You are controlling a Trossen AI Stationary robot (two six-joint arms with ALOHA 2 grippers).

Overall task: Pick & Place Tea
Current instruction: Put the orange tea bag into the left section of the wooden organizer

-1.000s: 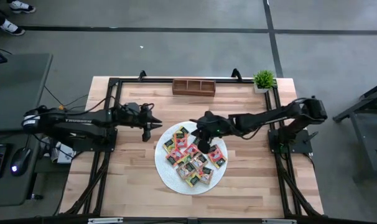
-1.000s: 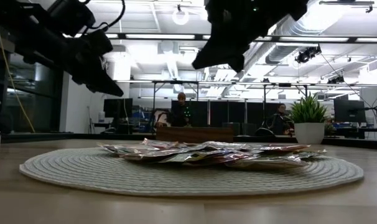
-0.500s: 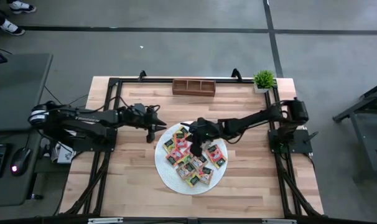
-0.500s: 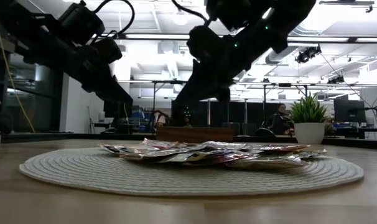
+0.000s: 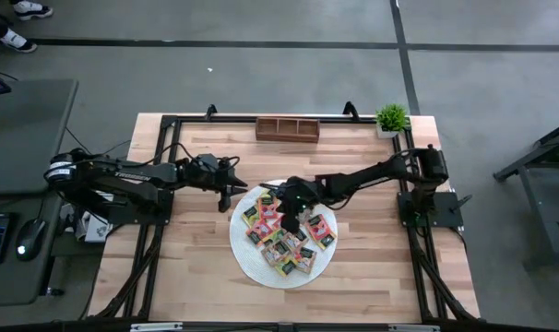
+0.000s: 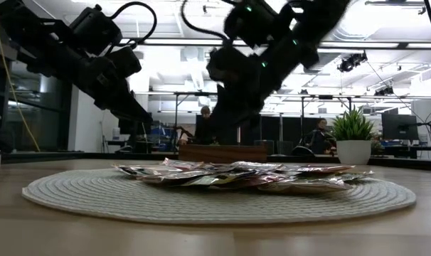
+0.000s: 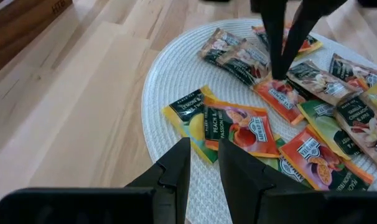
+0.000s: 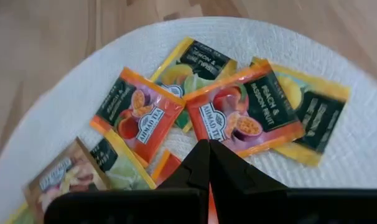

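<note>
Tea packets (image 5: 287, 232): heaped flat and overlapping on round white mat (image 5: 245, 260), frame centre, on desk (image 5: 187, 277); oblong, labels facing up at mixed angles. Right gripper (image 5: 285, 217) lowered towards pile but still above it, fingers pinched together; hold unconfirmed. Left gripper (image 5: 226, 193) narrowly parted, empty, waiting just left of mat.
</note>
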